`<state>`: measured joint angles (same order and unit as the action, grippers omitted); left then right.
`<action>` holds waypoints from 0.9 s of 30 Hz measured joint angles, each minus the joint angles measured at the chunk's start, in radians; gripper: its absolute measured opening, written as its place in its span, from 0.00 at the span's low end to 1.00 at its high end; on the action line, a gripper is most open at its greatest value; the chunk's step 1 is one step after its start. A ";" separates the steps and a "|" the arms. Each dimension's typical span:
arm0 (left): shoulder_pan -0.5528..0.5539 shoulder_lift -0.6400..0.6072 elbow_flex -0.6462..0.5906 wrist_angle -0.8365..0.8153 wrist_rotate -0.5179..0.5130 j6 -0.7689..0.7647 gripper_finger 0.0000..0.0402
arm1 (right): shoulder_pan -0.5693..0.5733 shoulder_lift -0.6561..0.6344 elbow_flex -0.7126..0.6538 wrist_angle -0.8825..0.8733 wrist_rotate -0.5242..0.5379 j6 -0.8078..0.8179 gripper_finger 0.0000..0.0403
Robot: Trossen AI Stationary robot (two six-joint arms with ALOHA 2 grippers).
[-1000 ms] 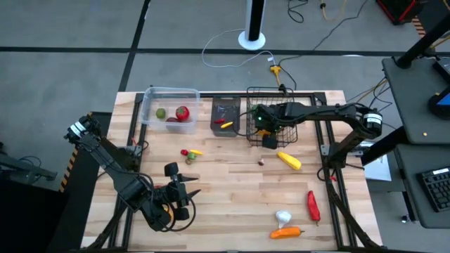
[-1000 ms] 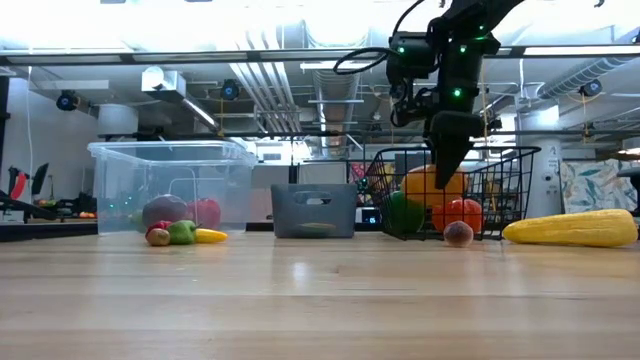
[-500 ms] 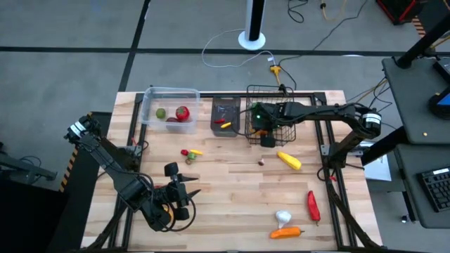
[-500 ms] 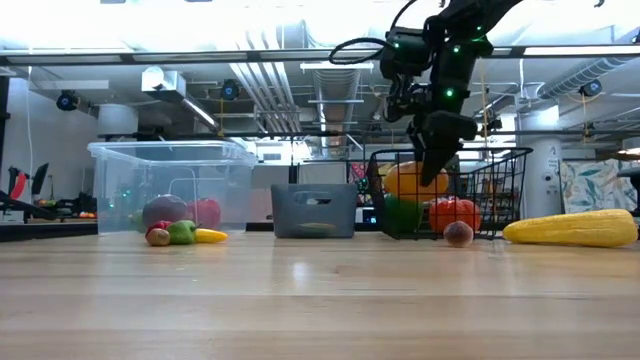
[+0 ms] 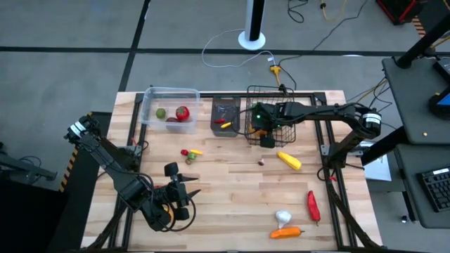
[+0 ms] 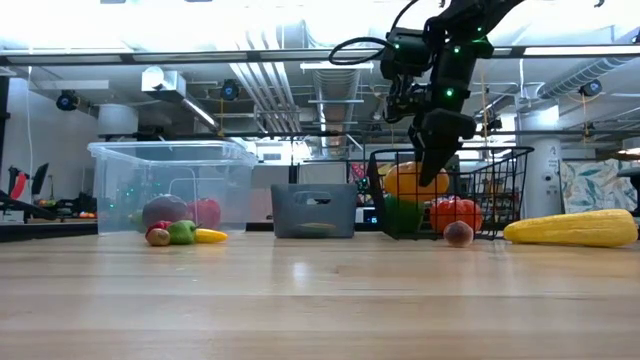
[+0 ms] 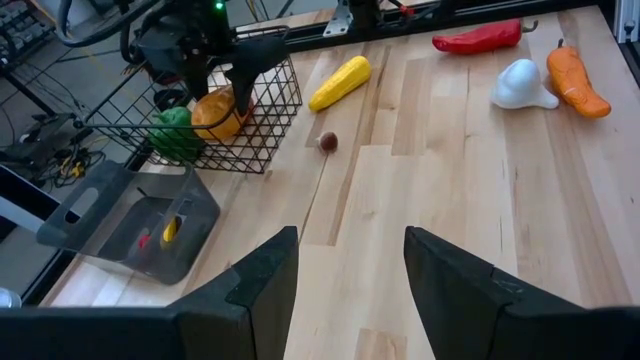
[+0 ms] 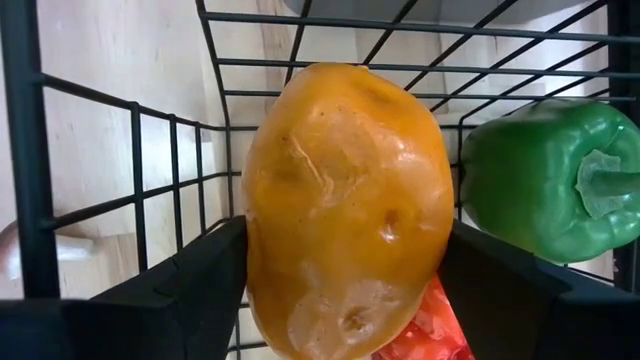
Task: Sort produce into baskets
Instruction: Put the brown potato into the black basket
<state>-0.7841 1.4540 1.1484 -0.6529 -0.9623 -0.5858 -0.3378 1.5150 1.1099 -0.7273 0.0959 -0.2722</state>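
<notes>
My right gripper [image 6: 431, 168] reaches down into the black wire-mesh basket [image 5: 271, 112] at the table's far right and is shut on an orange, potato-like piece of produce [image 8: 345, 200]. A green pepper [image 8: 545, 190] and a red tomato [image 6: 455, 213] lie in the basket beside and under it. My left gripper [image 7: 350, 270] hovers open over the table's near left [image 5: 191, 191], touching nothing. The clear tub [image 5: 169, 95] holds red, green and dark pieces. The dark bin [image 5: 226, 116] stands between tub and basket. My right gripper pinches the orange produce by its two long sides [image 8: 258, 255], one finger [image 8: 190, 290] on each. The fingers slant down from above into the basket. The produce lies on its side inside the basket, its underside [image 6: 415, 197] against the pepper and the tomato.
Loose on the table: yellow corn [image 5: 289, 161], a small brown piece [image 5: 261, 161], a red chili [image 5: 313, 206], white garlic [image 5: 283, 217], an orange pepper [image 5: 286, 232], and a small red, yellow and green cluster [image 5: 190, 152]. Bare wood lies in the middle.
My right gripper has tipped and rolled a little, and its fingers have swung slightly toward the table's left inside the basket. The orange produce went with them.
</notes>
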 joint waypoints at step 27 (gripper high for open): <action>0.000 0.000 0.000 0.000 0.000 0.000 0.42 | -0.003 0.000 0.032 -0.022 0.009 0.048 0.81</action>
<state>-0.7841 1.4540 1.1484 -0.6533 -0.9623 -0.5858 -0.3405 1.5150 1.1416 -0.7493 0.1049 -0.2245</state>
